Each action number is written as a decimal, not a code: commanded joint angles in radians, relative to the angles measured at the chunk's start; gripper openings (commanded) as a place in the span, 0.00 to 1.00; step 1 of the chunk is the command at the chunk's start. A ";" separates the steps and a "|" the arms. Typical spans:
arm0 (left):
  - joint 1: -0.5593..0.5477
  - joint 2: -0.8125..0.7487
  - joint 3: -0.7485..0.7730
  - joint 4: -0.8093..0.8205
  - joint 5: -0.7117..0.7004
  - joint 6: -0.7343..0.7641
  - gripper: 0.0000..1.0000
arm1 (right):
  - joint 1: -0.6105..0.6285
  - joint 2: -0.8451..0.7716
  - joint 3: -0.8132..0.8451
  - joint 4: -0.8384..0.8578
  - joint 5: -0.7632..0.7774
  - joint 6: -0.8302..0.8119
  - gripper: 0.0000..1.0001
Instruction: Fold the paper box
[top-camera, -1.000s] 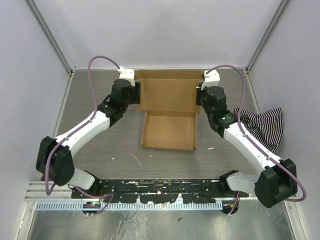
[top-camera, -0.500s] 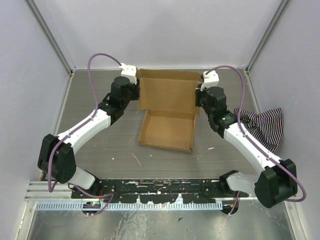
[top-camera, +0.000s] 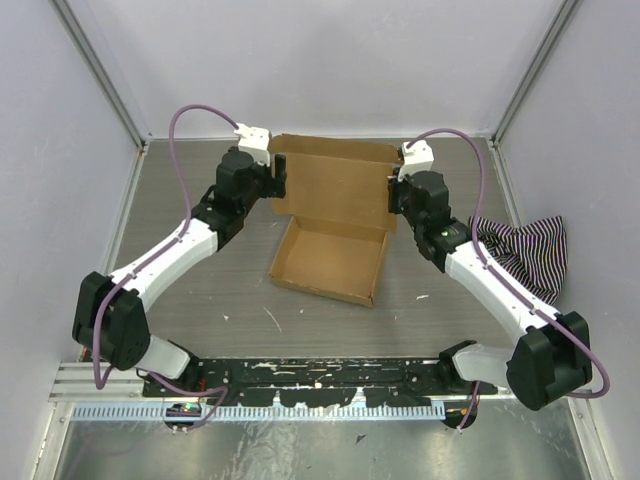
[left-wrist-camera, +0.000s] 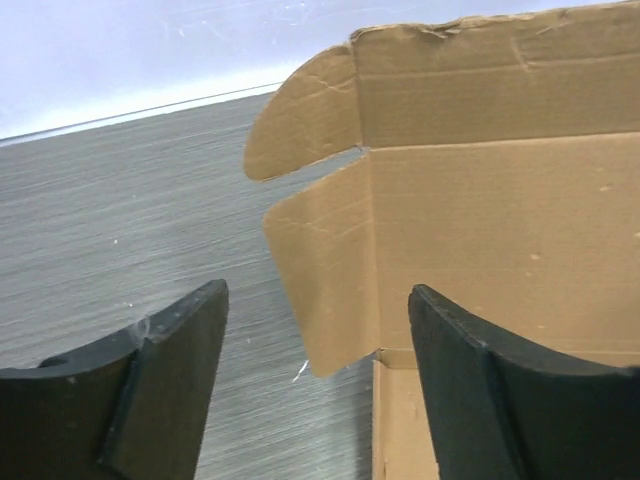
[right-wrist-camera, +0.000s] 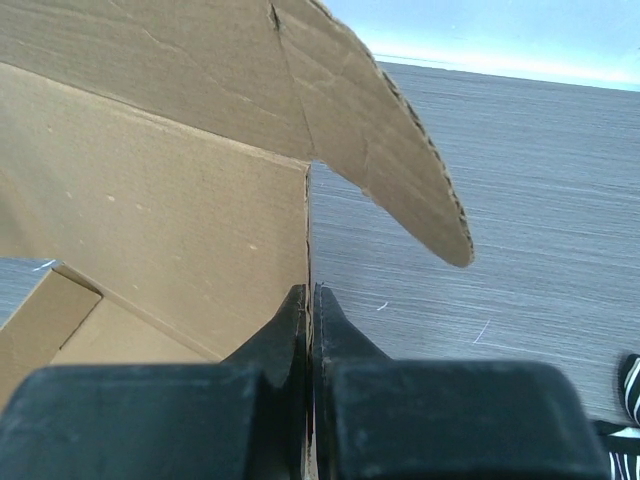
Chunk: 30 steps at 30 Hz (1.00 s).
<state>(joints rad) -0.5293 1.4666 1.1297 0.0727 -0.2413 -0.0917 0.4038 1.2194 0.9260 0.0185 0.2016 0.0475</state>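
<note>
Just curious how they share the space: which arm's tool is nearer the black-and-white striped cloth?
Right. The right tool, shut on the right edge of the brown cardboard box, sits just left of the black-and-white striped cloth; the left tool stands open at the box's opposite edge.

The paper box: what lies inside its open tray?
Only bare brown cardboard shows inside the paper box tray; no object lies in it. Its raised lid covers the strip of table behind it in the top view, so that part cannot be seen.
</note>
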 joint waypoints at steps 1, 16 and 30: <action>0.088 0.010 0.014 0.016 0.064 -0.011 0.83 | 0.004 -0.011 0.059 0.034 -0.008 -0.015 0.01; 0.336 0.148 0.044 0.217 0.790 -0.176 0.73 | -0.004 0.022 0.102 -0.003 -0.103 -0.027 0.01; 0.321 0.148 0.038 0.217 0.761 -0.177 0.41 | -0.005 0.057 0.136 -0.043 -0.126 -0.026 0.01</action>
<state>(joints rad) -0.1974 1.6413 1.1324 0.2543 0.5098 -0.2642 0.4015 1.2663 0.9939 -0.0357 0.0914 0.0284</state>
